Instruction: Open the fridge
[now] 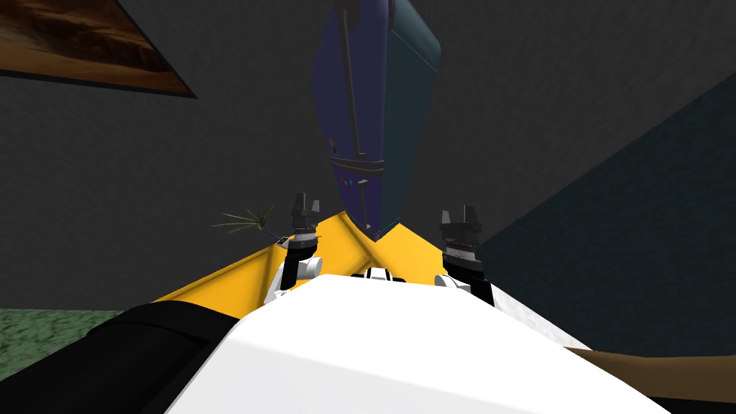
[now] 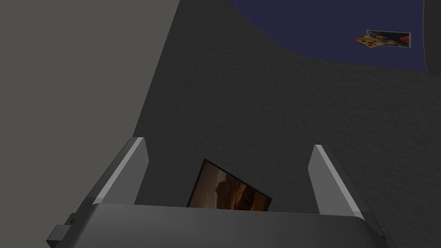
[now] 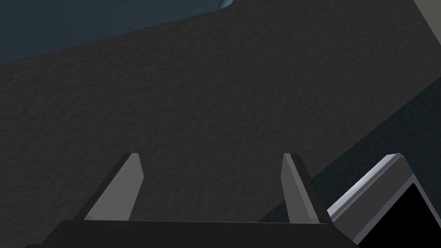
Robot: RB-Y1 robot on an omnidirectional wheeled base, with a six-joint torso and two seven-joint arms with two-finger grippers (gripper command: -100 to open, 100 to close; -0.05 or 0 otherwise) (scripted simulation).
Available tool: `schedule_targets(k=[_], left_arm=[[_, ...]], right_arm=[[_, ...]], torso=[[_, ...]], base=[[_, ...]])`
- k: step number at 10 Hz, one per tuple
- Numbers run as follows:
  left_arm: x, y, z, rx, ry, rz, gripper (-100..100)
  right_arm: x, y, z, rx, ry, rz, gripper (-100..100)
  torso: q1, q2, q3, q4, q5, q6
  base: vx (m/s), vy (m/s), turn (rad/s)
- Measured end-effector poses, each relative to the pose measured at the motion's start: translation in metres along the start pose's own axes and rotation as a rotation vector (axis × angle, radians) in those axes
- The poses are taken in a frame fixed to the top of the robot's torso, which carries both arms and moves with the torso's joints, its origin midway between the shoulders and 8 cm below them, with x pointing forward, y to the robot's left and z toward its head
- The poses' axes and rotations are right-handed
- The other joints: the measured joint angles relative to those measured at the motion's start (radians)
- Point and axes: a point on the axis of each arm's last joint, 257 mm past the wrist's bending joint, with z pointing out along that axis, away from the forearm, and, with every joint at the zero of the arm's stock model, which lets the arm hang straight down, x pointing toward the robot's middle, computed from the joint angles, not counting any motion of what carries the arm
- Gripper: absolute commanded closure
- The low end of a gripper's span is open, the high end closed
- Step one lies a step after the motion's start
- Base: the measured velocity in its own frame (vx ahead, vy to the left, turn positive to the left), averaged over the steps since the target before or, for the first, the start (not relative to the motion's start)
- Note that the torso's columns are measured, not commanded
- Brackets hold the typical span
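arms black, white joints | left tool, right tool: dark, grey blades

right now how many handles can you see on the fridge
2: a long handle on the upper fridge front, a short handle just below it. Other sides are hidden.

Tall dark blue fridge ahead on the yellow floor, dark grey wall behind it, left hand and right hand flanking its foot, spiky green plant beside the left hand, brown framed picture on the wall far left.
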Motion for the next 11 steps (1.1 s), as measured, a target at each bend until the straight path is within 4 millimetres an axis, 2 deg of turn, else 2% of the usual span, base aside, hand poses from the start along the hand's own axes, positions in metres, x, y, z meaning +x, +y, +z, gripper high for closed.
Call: schedule_targets(k=[4, 11], left_arm=[[-0.007, 0.001, 0.019, -0.03, 0.006, 0.001, -100], [-0.015, 0.009, 0.041, -0.097, -0.006, -0.012, -100]], right_arm=[[0.0, 0.0, 0.0, 0.0, 0.0, 0.0, 0], [0.0, 0.0, 0.0, 0.0, 0.0, 0.0, 0]], torso=[[0.0, 0.0, 0.0, 0.0, 0.0, 0.0], [0.001, 0.0, 0.0, 0.0, 0.0, 0.0]], base=[[0.126, -0.08, 0.109], [0.096, -0.064, 0.101]])
